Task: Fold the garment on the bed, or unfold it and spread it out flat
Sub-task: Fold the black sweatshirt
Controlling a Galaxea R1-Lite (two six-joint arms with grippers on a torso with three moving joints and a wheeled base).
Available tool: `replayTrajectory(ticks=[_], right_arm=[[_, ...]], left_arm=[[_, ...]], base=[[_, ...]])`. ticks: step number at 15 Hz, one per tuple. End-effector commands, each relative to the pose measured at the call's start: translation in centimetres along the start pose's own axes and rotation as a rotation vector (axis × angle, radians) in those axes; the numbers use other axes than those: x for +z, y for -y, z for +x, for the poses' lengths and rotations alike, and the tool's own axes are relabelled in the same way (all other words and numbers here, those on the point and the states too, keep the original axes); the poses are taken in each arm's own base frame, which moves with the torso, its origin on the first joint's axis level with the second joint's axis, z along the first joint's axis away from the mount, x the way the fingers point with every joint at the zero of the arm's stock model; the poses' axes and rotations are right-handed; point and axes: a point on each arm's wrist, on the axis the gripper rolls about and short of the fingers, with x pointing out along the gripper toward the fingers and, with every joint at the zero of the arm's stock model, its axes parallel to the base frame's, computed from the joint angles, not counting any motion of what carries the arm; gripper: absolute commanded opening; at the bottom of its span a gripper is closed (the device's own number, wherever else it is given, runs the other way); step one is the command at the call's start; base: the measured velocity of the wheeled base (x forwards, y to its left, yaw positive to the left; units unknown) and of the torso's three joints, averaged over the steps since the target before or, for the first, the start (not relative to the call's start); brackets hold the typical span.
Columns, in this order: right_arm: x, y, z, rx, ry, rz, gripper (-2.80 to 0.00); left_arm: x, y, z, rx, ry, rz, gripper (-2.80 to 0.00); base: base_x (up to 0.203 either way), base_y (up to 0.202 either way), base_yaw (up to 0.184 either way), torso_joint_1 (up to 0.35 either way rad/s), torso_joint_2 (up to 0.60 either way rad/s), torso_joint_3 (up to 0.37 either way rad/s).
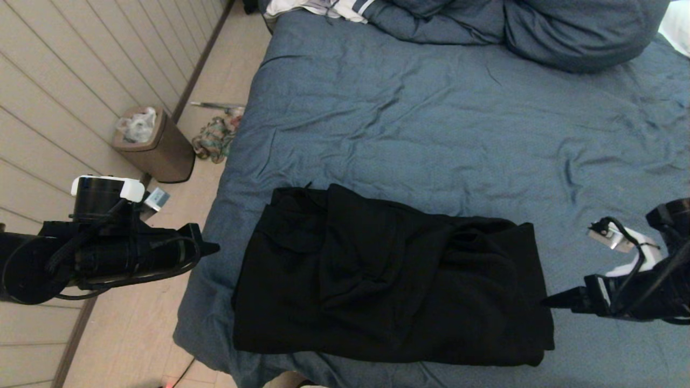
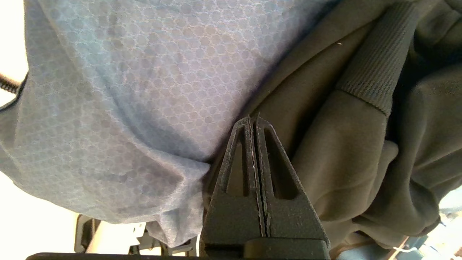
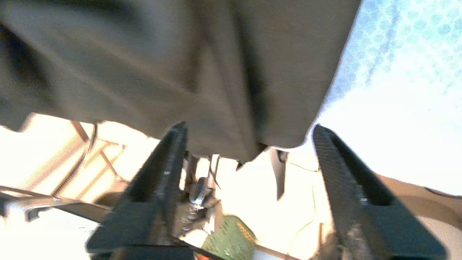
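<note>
I see the bed [image 1: 431, 124] filling most of the head view, its blue cover wrinkled, with pillows [image 1: 539, 27] bunched at the far end and a white striped cloth [image 1: 323, 8] beside them at the far left corner. The garment [image 1: 388, 275] lies on the near part of the bed, close to its near left edge, folded into a rough black rectangle with layers overlapping on top; in the left wrist view a ribbed cuff [image 2: 375, 68] shows among the folds. On the floor left of the bed stands a brown bin [image 1: 153, 145] against the wall, with a small heap of patterned cloth [image 1: 215, 137] between it and the bed. My left gripper [image 1: 213, 248] hangs off the bed's left side, just short of the garment's left edge, fingers clenched together on nothing. My right gripper [image 1: 547, 302] sits over the bed at the garment's right edge, tips just beside the fabric; in its wrist view the fingers [image 3: 346, 173] stand spread wide, released, with the garment's corner showing between them and nothing gripped.
</note>
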Motion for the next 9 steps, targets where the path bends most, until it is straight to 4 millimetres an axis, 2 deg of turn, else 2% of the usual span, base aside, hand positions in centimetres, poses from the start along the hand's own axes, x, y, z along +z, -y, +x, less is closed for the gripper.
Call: replayTrajectory(ticks=[1, 9], right_arm=[[-0.4, 1.3, 2.1, 0.013, -0.078, 0.031, 0.0], [-1.8, 1.6, 7.9, 0.048, -0.036, -0.067, 0.0]], left_arm=[[0.0, 0.0, 0.1, -0.001, -0.001, -0.001, -2.8], [-0.3, -0.1, 0.1, -0.006, -0.016, -0.005, -2.8]], base=[[0.0, 0.0, 0.0, 0.0, 0.0, 0.0], [0.0, 0.0, 0.0, 0.0, 0.0, 0.0]])
